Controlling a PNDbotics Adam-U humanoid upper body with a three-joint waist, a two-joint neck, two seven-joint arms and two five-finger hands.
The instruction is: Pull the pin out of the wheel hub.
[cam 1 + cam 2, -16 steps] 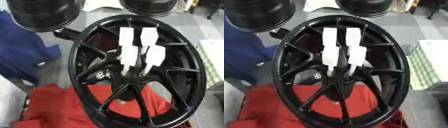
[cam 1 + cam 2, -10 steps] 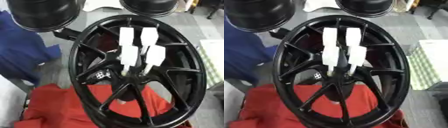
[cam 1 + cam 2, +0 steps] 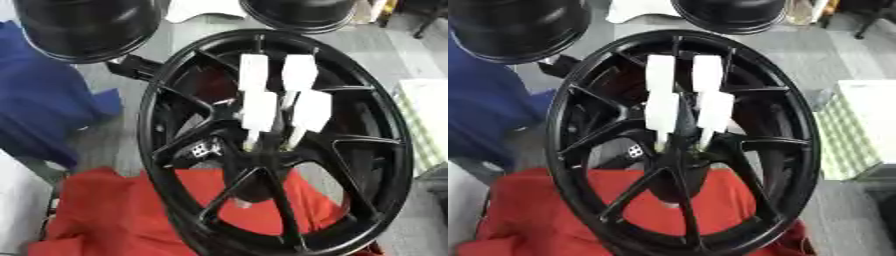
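You see white pins point(image 3: 259, 112) standing in the black wheel hub point(image 3: 682, 150) at frame centre; neither robot hand shows in either view.

Even, bright overhead light, soft blur throughout, faint sheen on the black wheel hub point(image 3: 798, 125).

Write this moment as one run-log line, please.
wheel hub: upright on red cloth | white pins: still in hub | robot hands: none in view | pull: not begun
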